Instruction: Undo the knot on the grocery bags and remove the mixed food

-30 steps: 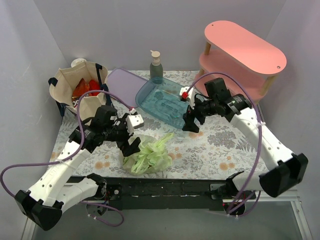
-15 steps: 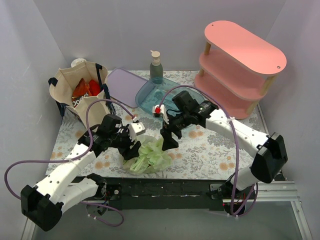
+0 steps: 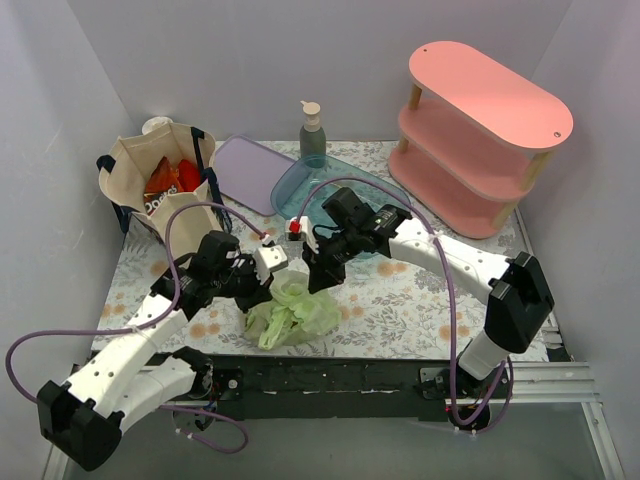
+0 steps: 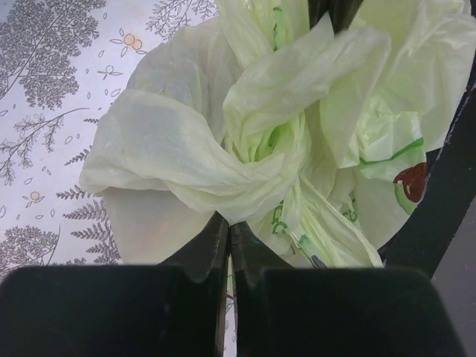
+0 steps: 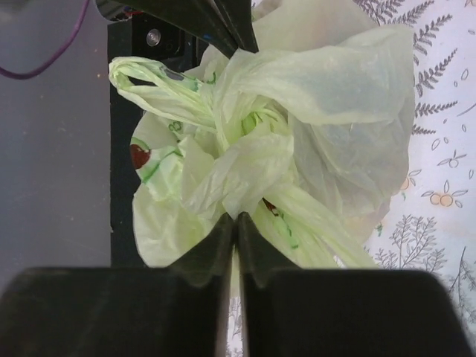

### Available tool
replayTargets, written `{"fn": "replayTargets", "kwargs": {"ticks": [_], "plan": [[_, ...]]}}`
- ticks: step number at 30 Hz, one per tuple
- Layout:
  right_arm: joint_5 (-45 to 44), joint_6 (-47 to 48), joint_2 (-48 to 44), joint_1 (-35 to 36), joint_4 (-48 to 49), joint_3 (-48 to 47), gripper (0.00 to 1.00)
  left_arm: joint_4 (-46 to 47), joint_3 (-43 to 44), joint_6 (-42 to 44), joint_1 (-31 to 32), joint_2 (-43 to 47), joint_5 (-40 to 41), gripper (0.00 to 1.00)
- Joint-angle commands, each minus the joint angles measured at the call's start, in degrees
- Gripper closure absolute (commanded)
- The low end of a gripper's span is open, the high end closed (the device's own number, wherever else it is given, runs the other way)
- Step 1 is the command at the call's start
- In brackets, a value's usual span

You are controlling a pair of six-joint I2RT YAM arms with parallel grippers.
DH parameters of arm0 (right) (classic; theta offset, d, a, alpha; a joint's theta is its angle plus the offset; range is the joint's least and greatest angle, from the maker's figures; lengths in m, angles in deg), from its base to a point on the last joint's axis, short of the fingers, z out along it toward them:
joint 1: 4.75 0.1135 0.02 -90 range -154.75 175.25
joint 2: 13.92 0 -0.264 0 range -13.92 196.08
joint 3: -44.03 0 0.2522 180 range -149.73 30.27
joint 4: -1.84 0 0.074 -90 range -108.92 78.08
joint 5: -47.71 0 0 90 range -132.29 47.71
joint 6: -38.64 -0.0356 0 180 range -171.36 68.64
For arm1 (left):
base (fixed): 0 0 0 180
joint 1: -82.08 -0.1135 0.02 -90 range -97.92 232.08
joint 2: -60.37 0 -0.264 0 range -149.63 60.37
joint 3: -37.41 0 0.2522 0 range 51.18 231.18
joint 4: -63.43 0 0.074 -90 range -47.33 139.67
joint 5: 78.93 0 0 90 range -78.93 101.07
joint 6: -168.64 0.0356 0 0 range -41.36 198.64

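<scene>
Knot [image 4: 262,156] clear only from wrist views

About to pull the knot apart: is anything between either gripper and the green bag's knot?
Nothing visible. The left gripper and right gripper are each closed on a fold of the pale-green plastic bag right beside the knot, from opposite sides.
</scene>
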Motion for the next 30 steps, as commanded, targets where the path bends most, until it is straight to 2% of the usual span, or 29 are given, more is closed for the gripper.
{"fn": "replayTargets", "kwargs": {"ticks": [1,6,10,12,13,14,15,16,18,19,20,23,26,30], "plan": [[-3.1,4.8,-5.0,-0.8,-2.1,0.6,0.99,-1.8,0.3,2.0,-0.8,2.2,3.8,1.00],[-5.0,7.5,-10.4,-9.1,-6.4,4.4,0.99,-5.4,0.6,3.0,-2.3,5.4,11.8,1.00],[-6.2,7.5,-14.1,-14.1,-7.6,7.8,0.99,-7.1,0.7,1.7,-2.7,6.7,13.7,1.00],[-6.9,8.3,-15.7,-14.1,-7.6,7.5,0.74,-6.8,1.9,1.7,-2.9,6.8,13.2,1.00],[-6.8,8.4,-16.1,-14.2,-7.5,6.7,0.54,-6.4,2.8,1.8,-2.9,6.1,12.5,0.97],[-6.7,8.3,-16.1,-14.1,-7.1,3.7,0.47,-6.2,4.2,1.8,-2.9,5.4,12.1,0.82],[-6.5,8.3,-15.9,-14.1,-6.9,2.1,0.41,-5.7,5.6,1.9,-2.9,4.7,11.4,0.55],[-5.9,8.3,-15.5,-14.1,-6.8,0.2,0.34,-5.7,8.8,2.0,-2.9,3.9,8.8,0.52],[-4.6,8.5,-13.4,-13.5,-7.3,-4.4,0.30,-4.9,11.5,2.1,-2.9,1.7,5.7,0.43],[-4.3,8.7,-12.3,-13.1,-7.9,-5.9,0.24,-4.6,13.3,2.1,-2.9,1.3,2.4,0.41],[-4.4,9.5,-10.2,-12.4,-8.6,-7.3,0.23,-4.1,13.7,1.7,-2.9,0.3,0.8,0.39],[-6.4,9.1,-6.7,-9.8,-9.6,-11.7,0.18,-1.9,13.3,1.2,-2.9,-1.0,-4.0,0.37],[-9.6,6.4,-2.6,-8.8,-9.8,-13.2,0.18,2.9,11.1,1.0,-2.9,-1.1,-6.9,0.37],[-8.8,4.2,1.8,-8.7,-13.4,-16.5,0.18,9.7,10.3,-1.4,-2.9,-3.0,-6.7,0.37]]}}
